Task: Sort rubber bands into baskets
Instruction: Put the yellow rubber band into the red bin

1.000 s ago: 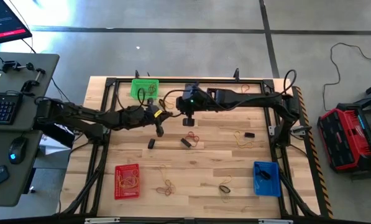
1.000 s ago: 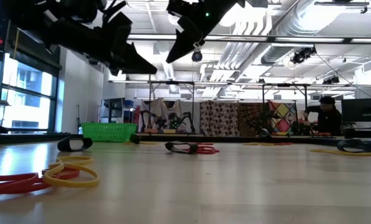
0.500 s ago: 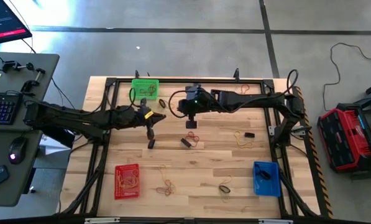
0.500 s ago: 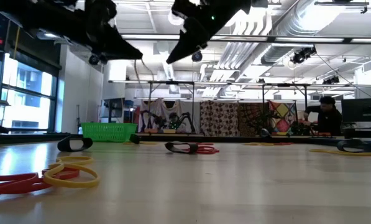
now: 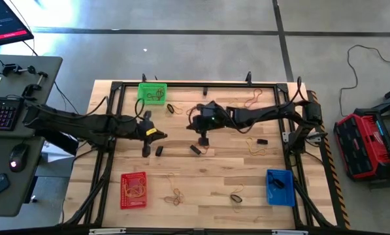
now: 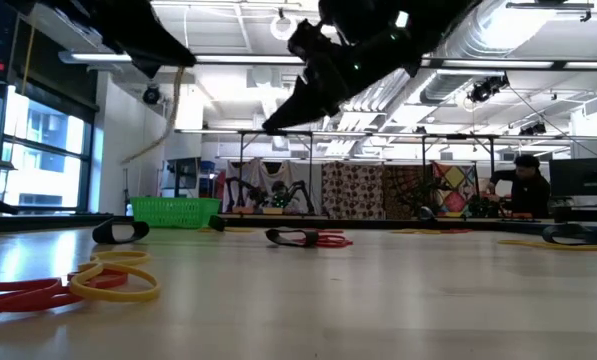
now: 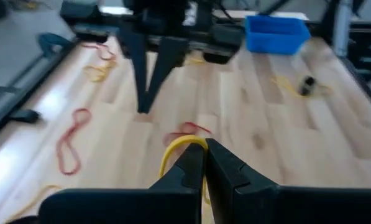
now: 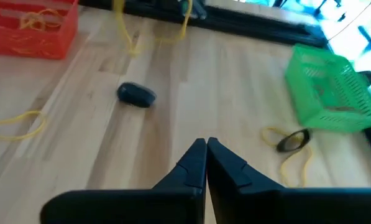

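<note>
My left gripper (image 5: 146, 147) has swung away from the green basket (image 5: 152, 92), pinching a yellow band (image 7: 180, 149); it's loosely held and could slip. Right gripper (image 5: 204, 138) closed, empty.

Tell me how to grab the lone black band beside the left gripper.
Come straight down and pinch the black band across its short width, mid-length. It lies flat as a squashed oval, touching nothing, so both long sides should fit between opened jaws. The left gripper is shut on a yellow band; the empty right gripper seems the better choice.
</note>
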Robot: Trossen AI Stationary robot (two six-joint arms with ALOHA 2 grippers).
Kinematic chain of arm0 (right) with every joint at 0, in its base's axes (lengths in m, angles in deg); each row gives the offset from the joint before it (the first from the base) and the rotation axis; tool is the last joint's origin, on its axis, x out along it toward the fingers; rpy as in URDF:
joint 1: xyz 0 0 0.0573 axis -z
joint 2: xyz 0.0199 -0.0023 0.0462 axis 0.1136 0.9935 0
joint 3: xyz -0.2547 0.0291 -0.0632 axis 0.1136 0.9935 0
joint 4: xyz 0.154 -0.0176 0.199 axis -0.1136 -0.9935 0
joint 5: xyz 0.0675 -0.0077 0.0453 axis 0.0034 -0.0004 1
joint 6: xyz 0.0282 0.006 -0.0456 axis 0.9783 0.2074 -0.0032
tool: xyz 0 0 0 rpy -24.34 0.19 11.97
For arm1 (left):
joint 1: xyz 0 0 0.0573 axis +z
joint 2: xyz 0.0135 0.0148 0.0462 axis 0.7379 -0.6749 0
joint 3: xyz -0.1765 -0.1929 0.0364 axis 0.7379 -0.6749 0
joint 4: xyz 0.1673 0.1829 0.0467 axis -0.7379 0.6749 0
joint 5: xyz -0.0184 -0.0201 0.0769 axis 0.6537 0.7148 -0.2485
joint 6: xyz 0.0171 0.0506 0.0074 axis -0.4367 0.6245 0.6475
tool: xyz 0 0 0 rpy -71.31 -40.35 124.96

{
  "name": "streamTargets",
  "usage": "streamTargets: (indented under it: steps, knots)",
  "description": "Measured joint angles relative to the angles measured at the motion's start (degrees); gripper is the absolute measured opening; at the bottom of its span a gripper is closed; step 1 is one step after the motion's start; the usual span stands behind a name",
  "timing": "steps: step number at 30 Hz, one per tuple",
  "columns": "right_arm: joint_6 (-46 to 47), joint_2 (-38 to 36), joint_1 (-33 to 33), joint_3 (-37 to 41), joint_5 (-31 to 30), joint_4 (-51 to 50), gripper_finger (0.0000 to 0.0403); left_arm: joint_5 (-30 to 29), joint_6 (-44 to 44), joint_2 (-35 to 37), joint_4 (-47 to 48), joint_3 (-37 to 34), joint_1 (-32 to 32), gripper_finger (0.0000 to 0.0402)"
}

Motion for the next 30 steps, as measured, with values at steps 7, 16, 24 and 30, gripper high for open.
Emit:
streamTargets:
  steps: [7,16,24,30]
  knots:
    - [2.24,-0.02,-1.21,4.52,0.03,5.29,0.0000,3.77,-3.20,0.13,8.34,4.63,-6.18,0.0000]
    - [3.50,0.00,-2.28,5.96,0.01,6.76,0.0000,7.81,-5.12,0.13,13.79,9.06,-14.36,0.0000]
    - [3.66,0.00,-2.33,5.96,0.02,6.61,0.0000,9.02,-12.58,0.10,20.46,9.82,-21.41,0.0000]
    - [3.67,0.00,-2.33,5.96,0.01,6.61,0.0000,9.02,-19.27,0.08,22.77,9.82,-26.89,0.0000]
